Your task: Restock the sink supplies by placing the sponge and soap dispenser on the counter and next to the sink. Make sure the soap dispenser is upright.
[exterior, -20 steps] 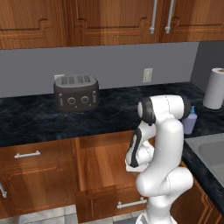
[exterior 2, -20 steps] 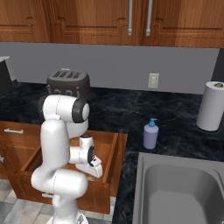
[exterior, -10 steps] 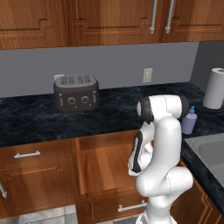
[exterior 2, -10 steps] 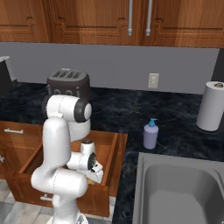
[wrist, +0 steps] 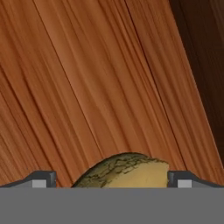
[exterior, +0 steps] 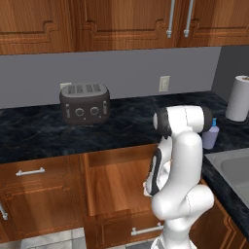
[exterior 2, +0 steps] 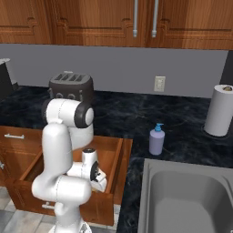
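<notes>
You see the soap dispenser (exterior 2: 156, 139), a squat pale lavender bottle with a blue pump, standing upright on the counter (exterior 2: 182, 136), just beside the sink's far left corner. The sink (exterior 2: 186, 195) is a matte grey rectangular basin with a flat rim. The counter is black stone with bluish marbling.

In the hand view, the sponge (wrist: 124, 170) shows as a rounded, mottled olive-and-tan pad lying on the smooth wood-grain floor of the open drawer (exterior 2: 113, 159). The gripper (wrist: 111, 179) sits low inside that drawer. Its jaws stand spread wide, one tip on each side of the sponge, apart from it; nothing is gripped.

Further out, you find a dark four-slot toaster (exterior: 85, 103) on the counter and a white paper towel roll (exterior 2: 220, 110) standing upright beyond the sink.
</notes>
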You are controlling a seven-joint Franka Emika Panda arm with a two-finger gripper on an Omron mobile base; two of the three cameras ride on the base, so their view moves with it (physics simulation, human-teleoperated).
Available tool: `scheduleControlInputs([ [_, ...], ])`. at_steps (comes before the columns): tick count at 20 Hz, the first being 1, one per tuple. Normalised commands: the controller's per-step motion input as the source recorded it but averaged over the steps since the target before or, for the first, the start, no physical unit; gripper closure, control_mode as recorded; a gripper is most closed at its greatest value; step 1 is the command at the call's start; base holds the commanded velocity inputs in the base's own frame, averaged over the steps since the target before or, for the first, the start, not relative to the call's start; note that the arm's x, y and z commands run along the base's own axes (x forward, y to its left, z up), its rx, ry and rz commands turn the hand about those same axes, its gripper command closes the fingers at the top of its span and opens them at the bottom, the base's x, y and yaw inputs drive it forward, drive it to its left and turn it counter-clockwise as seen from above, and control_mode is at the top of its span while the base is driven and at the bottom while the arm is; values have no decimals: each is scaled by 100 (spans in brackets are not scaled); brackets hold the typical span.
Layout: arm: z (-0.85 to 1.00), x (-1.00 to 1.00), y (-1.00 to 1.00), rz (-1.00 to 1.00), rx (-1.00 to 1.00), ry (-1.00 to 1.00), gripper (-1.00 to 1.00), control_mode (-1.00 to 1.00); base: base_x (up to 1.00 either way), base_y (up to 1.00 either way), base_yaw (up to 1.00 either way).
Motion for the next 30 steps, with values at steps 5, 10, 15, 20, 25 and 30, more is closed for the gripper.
scheduleControlInputs([
  [5,-5,-29,0,-1,0,-3,-100,-100,0,0,0],
  [10,-39,-1,0,-2,0,0,-100,-100,0,0,0],
  [15,-28,3,7,0,0,2,-100,-100,0,0,0],
  [20,-23,0,0,0,0,0,-100,-100,0,0,0],
  [25,-16,0,0,0,0,1,-100,-100,0,0,0],
  [30,-30,1,0,0,0,3,-100,-100,0,0,0],
])
